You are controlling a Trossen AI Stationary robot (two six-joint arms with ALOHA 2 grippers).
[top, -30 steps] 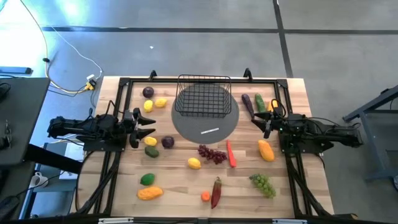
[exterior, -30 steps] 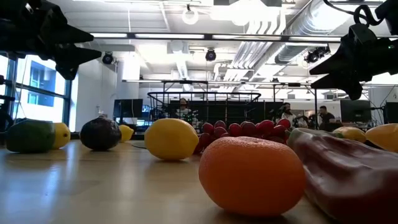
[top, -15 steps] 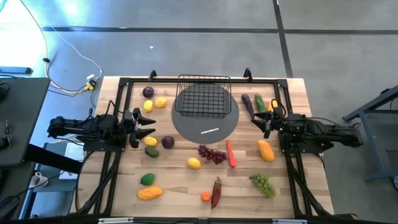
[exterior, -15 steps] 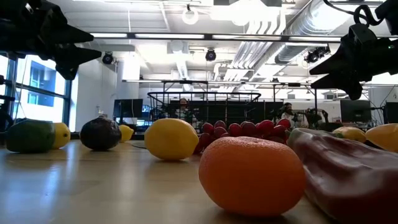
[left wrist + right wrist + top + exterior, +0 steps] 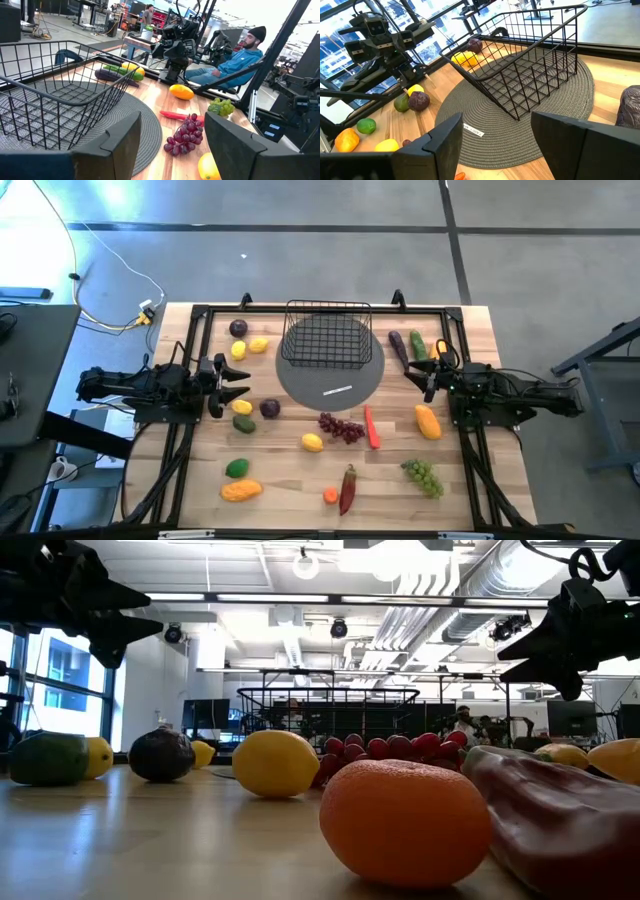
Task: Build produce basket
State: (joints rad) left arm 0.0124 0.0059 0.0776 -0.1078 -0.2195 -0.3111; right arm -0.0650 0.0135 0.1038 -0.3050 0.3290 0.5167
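One table, one grey mat, one basket on the mat's far half, empty, between both arms. About eighteen produce pieces scattered around. Left gripper and right gripper both parted, holding nothing, well apart from basket.

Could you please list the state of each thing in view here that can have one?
Basket: empty, upright, resting on the round mat.
Produce: all loose on the table, none in the basket.
Left gripper: jaws open, empty, over the table's left side.
Right gripper: jaws open, empty, over the table's right side.
Red pepper: lying flat near the front edge.
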